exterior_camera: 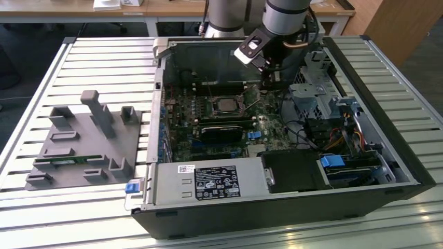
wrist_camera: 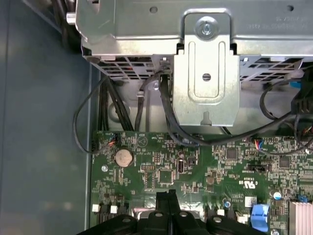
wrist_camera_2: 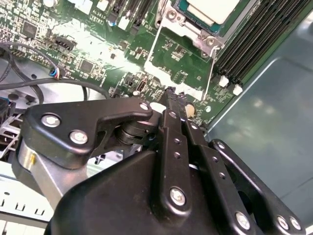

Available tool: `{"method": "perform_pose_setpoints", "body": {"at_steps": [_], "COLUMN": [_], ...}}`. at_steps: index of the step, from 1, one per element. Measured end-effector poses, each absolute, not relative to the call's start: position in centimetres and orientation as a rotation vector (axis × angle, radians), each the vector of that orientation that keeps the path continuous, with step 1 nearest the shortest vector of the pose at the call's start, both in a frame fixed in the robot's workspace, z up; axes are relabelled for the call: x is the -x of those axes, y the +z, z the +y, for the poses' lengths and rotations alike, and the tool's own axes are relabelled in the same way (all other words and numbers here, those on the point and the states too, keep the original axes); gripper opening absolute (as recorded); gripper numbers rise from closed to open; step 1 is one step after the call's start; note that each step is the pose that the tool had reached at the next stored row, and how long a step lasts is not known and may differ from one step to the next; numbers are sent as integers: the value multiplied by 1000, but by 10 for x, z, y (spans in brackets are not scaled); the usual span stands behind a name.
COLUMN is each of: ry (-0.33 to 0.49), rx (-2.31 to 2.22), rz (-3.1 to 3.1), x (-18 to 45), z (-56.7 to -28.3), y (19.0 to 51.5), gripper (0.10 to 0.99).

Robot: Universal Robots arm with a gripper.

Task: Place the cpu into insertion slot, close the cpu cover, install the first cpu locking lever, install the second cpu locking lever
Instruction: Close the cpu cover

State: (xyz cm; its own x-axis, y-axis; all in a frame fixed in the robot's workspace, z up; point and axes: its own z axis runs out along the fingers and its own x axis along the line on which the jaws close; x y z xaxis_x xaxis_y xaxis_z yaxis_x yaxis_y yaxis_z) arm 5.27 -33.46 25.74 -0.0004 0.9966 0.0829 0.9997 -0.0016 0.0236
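Cpu (wrist_camera_2: pixel 211 9) lies seated in the insertion slot (exterior_camera: pixel 223 105), with the cover (wrist_camera_2: pixel 190 32) apparently down over it. A wire lever (wrist_camera_2: pixel 152 44) looks unlatched, so locking seems left to do. The gripper (wrist_camera_2: pixel 172 95) hovers just beside the slot, fingers pressed together on nothing.

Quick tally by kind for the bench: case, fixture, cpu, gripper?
Open black metal computer case: 1
Grey plastic fixture block: 1
Pale silver square cpu: 1
Black two-finger gripper: 1
Total: 4
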Motion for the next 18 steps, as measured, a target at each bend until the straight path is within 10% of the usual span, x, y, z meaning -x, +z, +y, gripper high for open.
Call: {"method": "perform_pose_setpoints", "body": {"at_steps": [18], "ry": [-104], "rx": [2186], "rz": [-2183], "x": [-63], "z": [-334], "y": [243], "gripper": [106]}}
